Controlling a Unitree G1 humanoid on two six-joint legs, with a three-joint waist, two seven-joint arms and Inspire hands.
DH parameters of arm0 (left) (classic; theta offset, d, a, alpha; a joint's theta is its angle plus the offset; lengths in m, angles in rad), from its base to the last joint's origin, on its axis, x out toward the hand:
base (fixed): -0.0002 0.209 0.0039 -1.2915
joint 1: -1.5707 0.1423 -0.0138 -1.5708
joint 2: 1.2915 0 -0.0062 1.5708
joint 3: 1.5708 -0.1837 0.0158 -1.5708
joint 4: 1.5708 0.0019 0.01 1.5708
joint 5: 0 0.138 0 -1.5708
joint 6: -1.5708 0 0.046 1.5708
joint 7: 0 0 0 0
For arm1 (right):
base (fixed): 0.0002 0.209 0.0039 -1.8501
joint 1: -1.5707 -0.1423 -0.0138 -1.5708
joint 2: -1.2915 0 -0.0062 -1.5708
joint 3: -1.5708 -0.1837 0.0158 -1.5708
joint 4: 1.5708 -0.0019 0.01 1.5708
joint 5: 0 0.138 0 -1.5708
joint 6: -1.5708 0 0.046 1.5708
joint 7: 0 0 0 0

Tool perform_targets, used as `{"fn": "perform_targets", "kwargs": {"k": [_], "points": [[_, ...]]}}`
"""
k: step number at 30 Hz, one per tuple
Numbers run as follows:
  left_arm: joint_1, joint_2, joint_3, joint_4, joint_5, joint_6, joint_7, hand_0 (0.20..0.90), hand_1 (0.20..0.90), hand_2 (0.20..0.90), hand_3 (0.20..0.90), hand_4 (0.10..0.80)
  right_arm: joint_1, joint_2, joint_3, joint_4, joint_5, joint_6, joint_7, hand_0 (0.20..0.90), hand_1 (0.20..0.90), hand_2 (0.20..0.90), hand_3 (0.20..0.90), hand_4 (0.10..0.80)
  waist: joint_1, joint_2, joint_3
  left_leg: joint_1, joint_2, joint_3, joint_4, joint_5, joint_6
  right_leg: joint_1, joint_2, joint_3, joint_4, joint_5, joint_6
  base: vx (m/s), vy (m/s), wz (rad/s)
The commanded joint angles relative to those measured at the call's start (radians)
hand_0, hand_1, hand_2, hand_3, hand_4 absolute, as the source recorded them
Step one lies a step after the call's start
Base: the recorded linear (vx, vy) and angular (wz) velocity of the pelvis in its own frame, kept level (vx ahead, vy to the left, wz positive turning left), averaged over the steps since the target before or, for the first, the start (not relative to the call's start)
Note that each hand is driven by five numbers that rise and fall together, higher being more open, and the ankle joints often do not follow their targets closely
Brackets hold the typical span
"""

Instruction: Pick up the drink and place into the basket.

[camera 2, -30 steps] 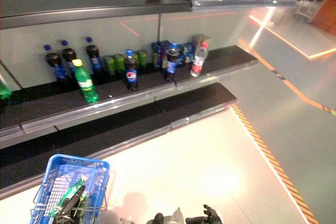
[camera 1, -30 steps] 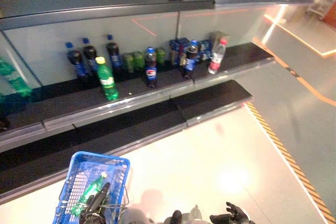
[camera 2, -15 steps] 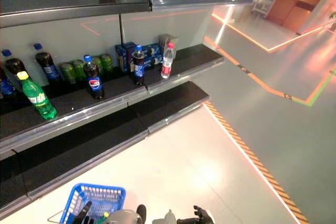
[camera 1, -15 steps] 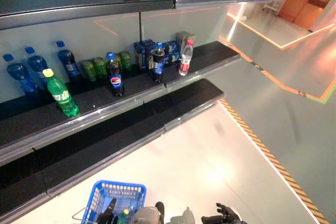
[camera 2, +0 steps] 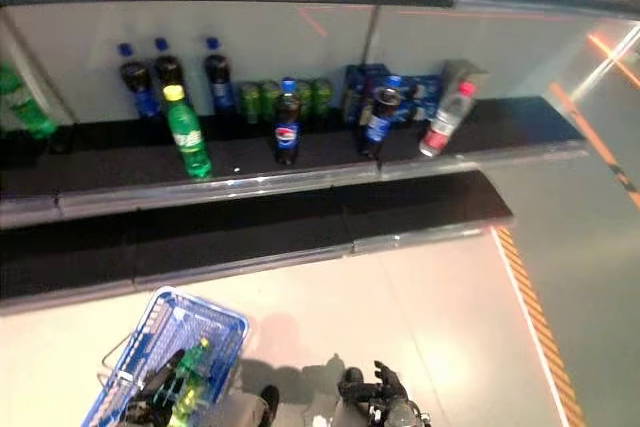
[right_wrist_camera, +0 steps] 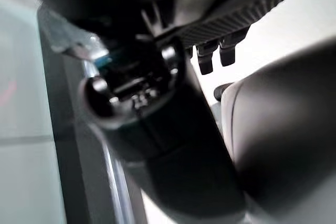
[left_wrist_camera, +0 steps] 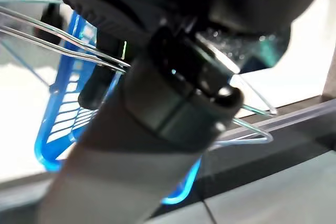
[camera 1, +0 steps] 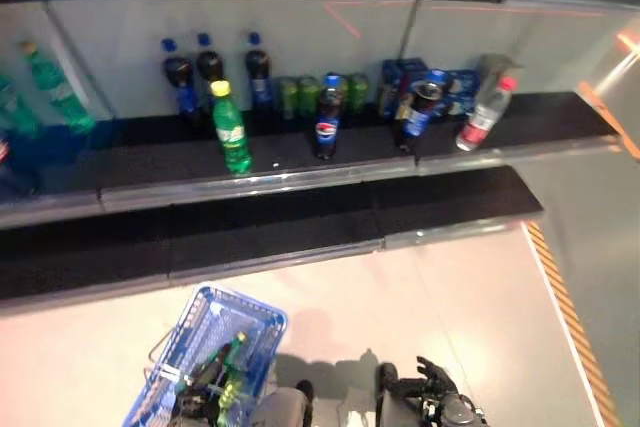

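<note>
Left eye view gives me the blue basket at about 7 o'clock, with a green bottle lying inside it. My left robot hand sits over the basket's near end by the wire handles; I cannot tell whether its fingers are curled round anything. My right robot hand hangs at 5 o'clock above the floor, fingers loose and spread, holding nothing. Up at 12 o'clock the shelf carries a row of drinks: a green bottle, cola bottles, cans and a clear bottle.
</note>
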Motion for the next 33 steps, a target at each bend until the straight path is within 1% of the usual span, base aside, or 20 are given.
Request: {"fn": "perform_targets", "kwargs": {"k": [1, 2, 3, 4, 6, 8, 10, 13, 17, 18, 19, 21, 23, 24, 25, 27, 28, 31, 32, 33], "points": [[0.019, -0.013, 0.026, -0.105, 0.016, -0.109, -0.075, 0.300, 0.300, 0.300, 0.200, 0.100, 0.013, -0.078, 0.013, -0.056, -0.013, 0.010, 0.015, 0.900, 0.900, 0.900, 0.900, 0.800, 0.031, -0.001, -0.039, 0.067, 0.148, 0.041, -0.023, 0.026, -0.088, 0.074, 0.032, -0.072, -0.104, 0.088, -0.045, 0.096, -0.305, 0.30], [0.019, -0.013, 0.026, -0.105, 0.016, -0.109, -0.075, 0.300, 0.300, 0.300, 0.200, 0.100, 0.013, -0.078, 0.013, -0.056, -0.013, 0.010, 0.015, 0.900, 0.900, 0.900, 0.900, 0.800, 0.030, -0.001, -0.039, 0.066, 0.148, 0.040, -0.022, 0.026, -0.088, 0.074, 0.032, -0.073, -0.105, 0.088, -0.046, 0.078, -0.362, 0.52], [0.021, -0.025, 0.033, -0.091, 0.057, -0.101, -0.084, 0.300, 0.300, 0.300, 0.200, 0.100, 0.021, -0.089, -0.004, -0.060, -0.002, 0.014, 0.006, 0.900, 0.900, 0.900, 0.900, 0.800, 0.038, -0.011, -0.036, 0.018, 0.154, 0.100, 0.025, 0.060, -0.092, 0.104, 0.034, -0.134, -0.118, 0.079, -0.059, 0.009, -0.221, 0.65], [0.021, -0.027, 0.030, -0.087, 0.066, -0.097, -0.080, 0.300, 0.300, 0.300, 0.200, 0.100, 0.024, -0.093, -0.010, -0.059, 0.008, 0.013, 0.002, 0.900, 0.900, 0.900, 0.900, 0.800, 0.038, -0.013, -0.033, 0.003, 0.158, 0.128, 0.040, 0.068, -0.093, 0.111, 0.036, -0.153, -0.119, 0.074, -0.066, 0.013, -0.326, 1.19], [0.020, -0.024, -0.007, -0.075, 0.080, -0.079, -0.076, 0.300, 0.300, 0.300, 0.200, 0.100, 0.029, -0.105, -0.044, -0.019, 0.066, -0.029, -0.011, 0.900, 0.900, 0.900, 0.900, 0.800, 0.032, 0.002, -0.016, -0.043, 0.176, 0.230, 0.063, 0.096, -0.106, 0.133, 0.048, -0.232, -0.113, 0.050, -0.091, 0.036, -0.184, 1.47], [0.037, -0.033, -0.012, -0.049, 0.078, -0.082, -0.089, 0.300, 0.300, 0.300, 0.200, 0.100, 0.019, -0.107, -0.061, 0.012, 0.066, -0.052, -0.009, 0.900, 0.900, 0.900, 0.900, 0.800, 0.032, 0.022, -0.015, -0.021, 0.138, 0.244, -0.022, 0.079, -0.094, 0.133, 0.059, -0.245, -0.108, 0.046, -0.089, 0.092, 0.017, 0.91], [0.043, -0.031, -0.011, -0.027, 0.088, -0.079, -0.101, 0.300, 0.300, 0.300, 0.200, 0.100, 0.022, -0.108, -0.068, 0.022, 0.068, -0.062, -0.007, 0.900, 0.900, 0.900, 0.900, 0.800, 0.028, 0.036, -0.015, -0.010, 0.137, 0.258, -0.062, 0.102, -0.100, 0.141, 0.069, -0.250, -0.112, 0.040, -0.093, 0.132, 0.084, 0.26], [0.050, -0.037, 0.009, 0.010, 0.101, -0.092, -0.087, 0.300, 0.300, 0.300, 0.200, 0.100, 0.020, -0.091, -0.063, 0.041, 0.045, -0.076, 0.009, 0.900, 0.900, 0.900, 0.900, 0.800, 0.028, 0.042, -0.029, 0.030, 0.111, 0.197, -0.109, 0.089, -0.089, 0.150, 0.073, -0.224, -0.096, 0.024, -0.093, 0.184, 0.138, 0.06], [0.047, -0.025, 0.011, 0.005, 0.150, -0.080, -0.082, 0.300, 0.300, 0.300, 0.200, 0.100, 0.041, -0.069, -0.058, 0.027, 0.042, -0.099, 0.003, 0.900, 0.900, 0.900, 0.900, 0.800, 0.009, 0.054, -0.041, 0.069, 0.106, 0.209, -0.144, 0.085, -0.070, 0.131, 0.070, -0.217, 0.012, -0.005, -0.084, 0.158, 0.146, -0.04], [0.034, -0.002, 0.007, 0.002, 0.175, -0.067, -0.086, 0.300, 0.300, 0.300, 0.200, 0.100, 0.048, -0.056, -0.044, -0.004, 0.041, -0.090, -0.015, 0.900, 0.900, 0.900, 0.900, 0.800, -0.016, 0.064, -0.035, 0.086, 0.094, 0.208, -0.144, 0.069, -0.043, 0.073, 0.071, -0.188, 0.164, 0.017, -0.059, 0.083, 0.103, 0.04], [0.033, 0.000, 0.007, 0.001, 0.175, -0.067, -0.087, 0.300, 0.300, 0.300, 0.200, 0.100, 0.048, -0.055, -0.042, -0.007, 0.041, -0.088, -0.017, 0.900, 0.900, 0.900, 0.900, 0.800, -0.017, 0.064, -0.035, 0.086, 0.093, 0.209, -0.144, 0.068, -0.041, 0.065, 0.070, -0.184, 0.179, 0.018, -0.056, 0.103, 0.133, 0.06], [0.024, 0.028, -0.017, -0.024, 0.168, -0.064, -0.102, 0.300, 0.300, 0.300, 0.200, 0.100, 0.051, -0.056, -0.022, -0.052, 0.061, -0.075, -0.029, 0.900, 0.900, 0.900, 0.900, 0.800, -0.051, 0.079, -0.019, 0.116, 0.099, 0.213, -0.157, 0.051, -0.022, -0.021, 0.068, -0.133, 0.319, 0.054, -0.026, 0.065, 0.017, 0.01], [0.015, 0.036, -0.039, -0.042, 0.148, -0.071, -0.096, 0.300, 0.300, 0.300, 0.200, 0.100, 0.042, -0.060, -0.018, -0.061, 0.070, -0.071, -0.030, 0.900, 0.900, 0.900, 0.900, 0.800, -0.062, 0.078, -0.014, 0.122, 0.102, 0.217, -0.156, 0.047, -0.028, -0.022, 0.053, -0.111, 0.260, 0.064, -0.026, 0.060, -0.096, 0.04], [0.007, 0.040, -0.053, -0.056, 0.132, -0.074, -0.089, 0.300, 0.300, 0.300, 0.200, 0.100, 0.036, -0.063, -0.018, -0.065, 0.072, -0.070, -0.027, 0.900, 0.900, 0.900, 0.900, 0.800, -0.066, 0.077, -0.011, 0.118, 0.106, 0.216, -0.147, 0.046, -0.036, -0.001, 0.039, -0.103, 0.179, 0.056, -0.034, 0.033, -0.282, 0.24], [-0.014, 0.041, -0.070, -0.078, 0.113, -0.080, -0.089, 0.300, 0.300, 0.300, 0.200, 0.100, 0.020, -0.072, -0.018, -0.062, 0.057, -0.078, -0.019, 0.900, 0.900, 0.900, 0.900, 0.800, -0.068, 0.070, -0.006, 0.103, 0.108, 0.220, -0.128, 0.040, -0.054, 0.018, -0.016, -0.086, 0.009, 0.090, -0.030, -0.017, -0.285, 0.31], [-0.030, 0.039, -0.081, -0.086, 0.102, -0.092, -0.090, 0.300, 0.300, 0.300, 0.200, 0.100, 0.002, -0.075, -0.014, -0.049, 0.050, -0.088, -0.016, 0.900, 0.900, 0.900, 0.900, 0.800, -0.071, 0.074, 0.002, 0.098, 0.121, 0.223, -0.125, 0.036, -0.061, 0.012, -0.036, -0.070, -0.021, 0.118, -0.020, -0.076, -0.291, 0.32], [-0.038, 0.035, -0.092, -0.096, 0.096, -0.109, -0.085, 0.300, 0.300, 0.300, 0.200, 0.100, -0.019, -0.079, -0.008, -0.043, 0.047, -0.075, -0.012, 0.900, 0.900, 0.900, 0.900, 0.800, -0.080, 0.073, 0.005, 0.102, 0.157, 0.227, -0.121, 0.035, -0.075, 0.002, -0.036, -0.046, -0.037, 0.121, -0.011, -0.057, -0.340, 0.32], [-0.030, 0.024, -0.087, -0.105, 0.088, -0.113, -0.072, 0.300, 0.300, 0.300, 0.200, 0.100, -0.018, -0.081, -0.007, -0.049, 0.047, -0.053, -0.012, 0.900, 0.900, 0.900, 0.900, 0.800, -0.073, 0.063, -0.008, 0.104, 0.186, 0.236, -0.116, 0.042, -0.095, 0.050, -0.026, -0.083, -0.081, 0.102, -0.020, 0.012, -0.337, 0.10], [-0.012, 0.012, -0.088, -0.105, 0.101, -0.114, -0.070, 0.300, 0.300, 0.300, 0.200, 0.100, -0.011, -0.089, -0.010, -0.054, 0.053, -0.058, -0.001, 0.900, 0.900, 0.900, 0.900, 0.800, -0.065, 0.054, -0.021, 0.108, 0.220, 0.249, -0.130, 0.063, -0.112, 0.078, -0.004, -0.105, -0.096, 0.085, -0.033, 0.040, -0.378, 0.04], [-0.010, 0.008, -0.086, -0.102, 0.112, -0.112, -0.070, 0.300, 0.300, 0.300, 0.200, 0.100, -0.011, -0.091, -0.013, -0.056, 0.054, -0.056, 0.001, 0.900, 0.900, 0.900, 0.900, 0.800, -0.064, 0.052, -0.024, 0.110, 0.230, 0.254, -0.135, 0.069, -0.116, 0.085, 0.001, -0.111, -0.102, 0.082, -0.037, 0.024, -0.391, -0.06]]}}
